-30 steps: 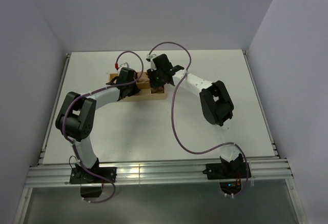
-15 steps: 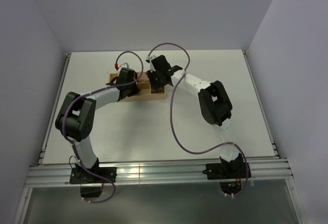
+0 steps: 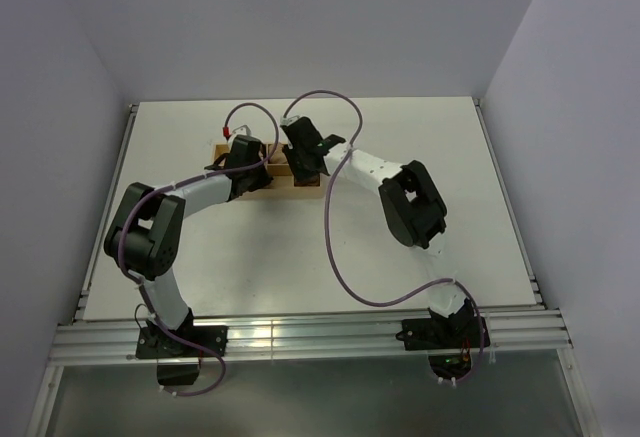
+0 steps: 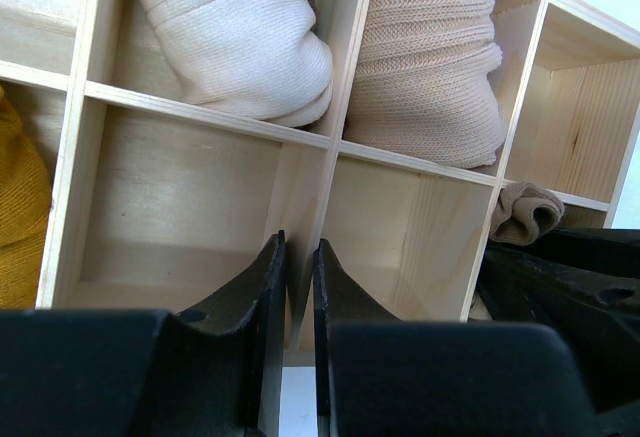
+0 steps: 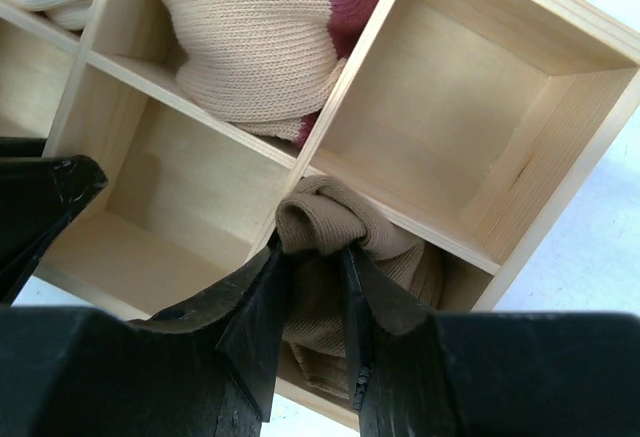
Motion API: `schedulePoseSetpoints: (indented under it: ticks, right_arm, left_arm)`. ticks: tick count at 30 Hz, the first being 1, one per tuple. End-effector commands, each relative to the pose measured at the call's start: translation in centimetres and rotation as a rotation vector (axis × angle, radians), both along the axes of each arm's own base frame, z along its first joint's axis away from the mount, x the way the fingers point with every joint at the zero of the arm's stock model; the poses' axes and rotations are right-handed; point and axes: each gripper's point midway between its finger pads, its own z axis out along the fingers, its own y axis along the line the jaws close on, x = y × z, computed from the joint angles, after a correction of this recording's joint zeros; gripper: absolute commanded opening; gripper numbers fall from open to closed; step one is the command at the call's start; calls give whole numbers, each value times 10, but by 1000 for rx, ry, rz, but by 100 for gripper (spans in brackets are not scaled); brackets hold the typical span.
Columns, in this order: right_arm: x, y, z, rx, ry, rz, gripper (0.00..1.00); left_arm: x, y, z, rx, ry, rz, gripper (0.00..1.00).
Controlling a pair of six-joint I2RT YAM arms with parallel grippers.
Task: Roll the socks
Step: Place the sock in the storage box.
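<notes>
The olive-brown sock (image 5: 325,219) is bunched in the compartment at 6 o'clock in the right wrist view, inside the wooden box (image 5: 560,157) that stands towards 11 o'clock on the worktop (image 3: 450,137). The right fingers (image 5: 260,302) are parted around a raised fold of it. The mustard sock (image 4: 18,217) shows only as a sliver at 9 o'clock in the left wrist view, in another compartment. The left fingers (image 4: 255,302) are drawn nearly together, lined up on a wooden partition (image 4: 305,207); I cannot tell whether they nip it. Pale bundles (image 5: 250,47) fill the compartments at 12 o'clock.

Both socks look light, limp knit: they should stretch and sag rather than keep a shape, and could drag on the box's walls when lifted. A pinch on a thick fold or the cuff seems safer than one layer, which may slip.

Compared with a second ago, the right arm has swung towards 9 o'clock and lowered its wrist over the box, its elbow and cable loop shifting with it. The left arm has barely moved.
</notes>
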Motion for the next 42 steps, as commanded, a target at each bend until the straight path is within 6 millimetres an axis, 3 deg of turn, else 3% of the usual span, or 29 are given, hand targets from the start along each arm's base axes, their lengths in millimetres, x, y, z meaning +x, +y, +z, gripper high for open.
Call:
schedulePoseSetpoints:
  ticks: [1, 7, 12, 20, 35, 42]
  right_arm:
    - [-110, -64, -124, -339, 446, 5, 36]
    - [-111, -61, -119, -299, 420, 14, 40]
    - [-91, -40, -78, -167, 292, 31, 40]
    - [-73, -25, -22, -57, 155, 47, 40]
    - [-65, -16, 37, 69, 69, 56, 40]
    - [-38, -21, 80, 142, -69, 8, 39]
  left_arm:
    - [-1, -5, 17, -60, -20, 10, 0]
    - [-1, -6, 15, -67, -18, 6, 0]
    - [-1, -5, 16, -60, -15, 8, 0]
    - [-1, -4, 17, -53, -15, 14, 0]
    - [1, -1, 14, -33, -9, 18, 0]
    - [2, -2, 14, -32, -8, 16, 0]
